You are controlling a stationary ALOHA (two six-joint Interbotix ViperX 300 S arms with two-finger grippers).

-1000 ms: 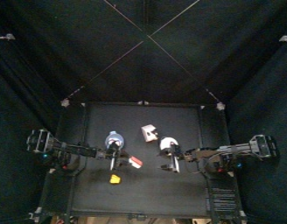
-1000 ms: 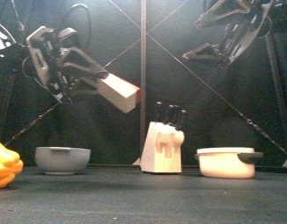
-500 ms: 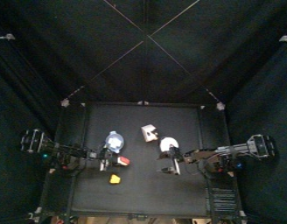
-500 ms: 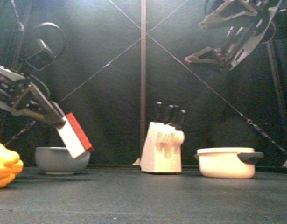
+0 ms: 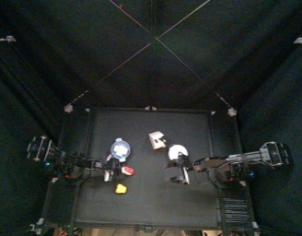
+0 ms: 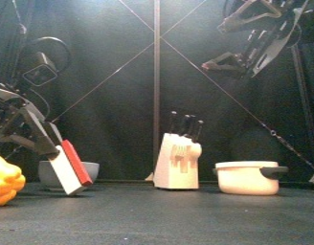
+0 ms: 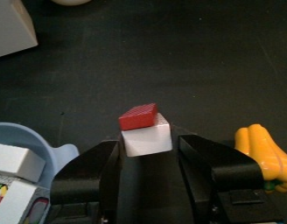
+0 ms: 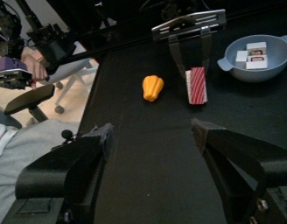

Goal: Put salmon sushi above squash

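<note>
The table [image 5: 147,198] carries a knife block [image 6: 179,161] and white pot [image 6: 248,178] centrally. The left pincer [image 7: 149,156] grips the salmon sushi [image 7: 141,128] between its jaws, low at the table's left, just beside the squash [image 6: 5,180]. The right pincer [image 8: 152,144] hangs raised on the right, jaws spread, empty.

Small black table [image 5: 203,198] with a dark matte top. Standing directly on it: yellow squash [image 5: 121,188] near the front left, blue-and-white bowl [image 5: 121,148] behind it, white knife block [image 6: 180,161] about mid-table, low white pot [image 6: 247,177] just to the block's right. Salmon sushi [image 7: 143,127], tilted in the left hand [image 7: 146,150], low between bowl and squash. Contact with the table unclear.
</note>
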